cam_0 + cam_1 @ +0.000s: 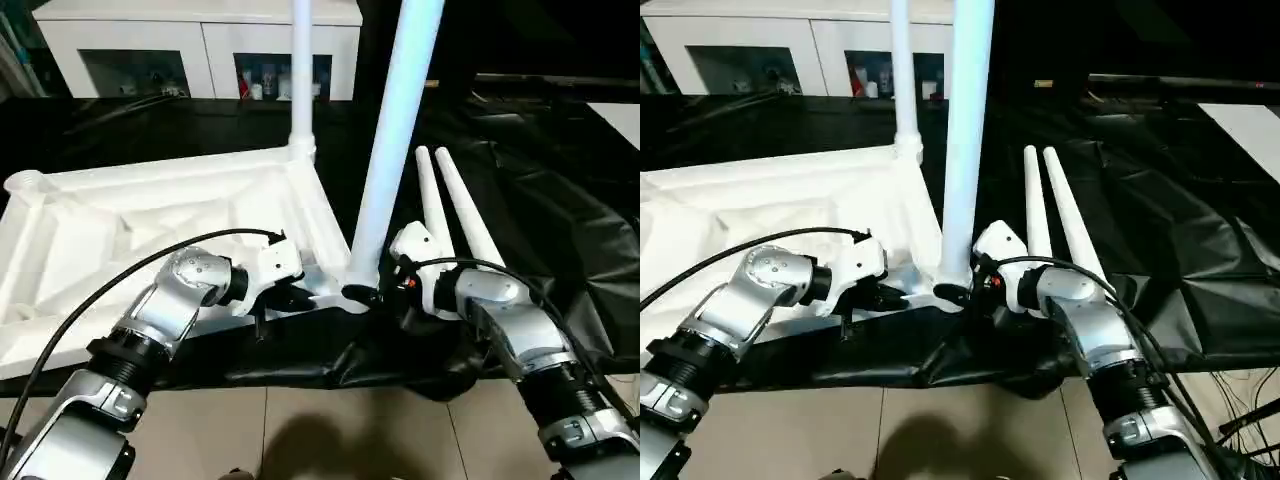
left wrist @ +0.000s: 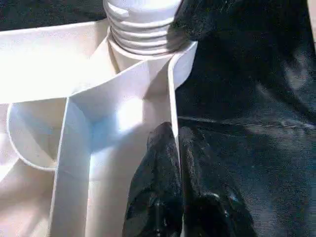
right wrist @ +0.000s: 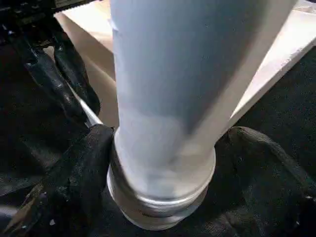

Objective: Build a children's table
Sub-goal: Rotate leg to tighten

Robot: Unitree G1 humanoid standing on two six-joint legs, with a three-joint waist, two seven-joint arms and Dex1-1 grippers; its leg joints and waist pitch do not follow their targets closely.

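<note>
Nearest, tan tiled floor (image 1: 330, 430) shows below the bench edge, with both silver forearms reaching forward over it. Left pincer (image 1: 300, 296) sits at the near rim of the tabletop (image 1: 150, 230), its 2 black fingers (image 2: 158, 182) pinched narrow on the thin white edge wall, one finger on each side of it. Right pincer (image 1: 362, 294) is at the base of the near leg (image 1: 395, 120); in the right wrist view its fingers (image 3: 79, 168) stand wide on either side of the leg's collar, close against it, firm grip not certain. Tabletop lies upside down, ribbed underside up, on black sheeting (image 1: 540, 200) that covers the bench, left of centre. The near leg rises from the near right corner socket, leaning slightly right; left wrist view shows its threaded end (image 2: 143, 24) seated in the socket, several threads still exposed. A 2nd leg (image 1: 301, 70) stands upright in the far right corner socket. An empty round socket (image 1: 25, 183) shows at the far left corner. 2 loose legs (image 1: 455, 210) lie side by side on the sheeting just right of the tabletop, thin ends pointing away. Farthest back, a white cabinet (image 1: 200, 45) with glass doors.
</note>
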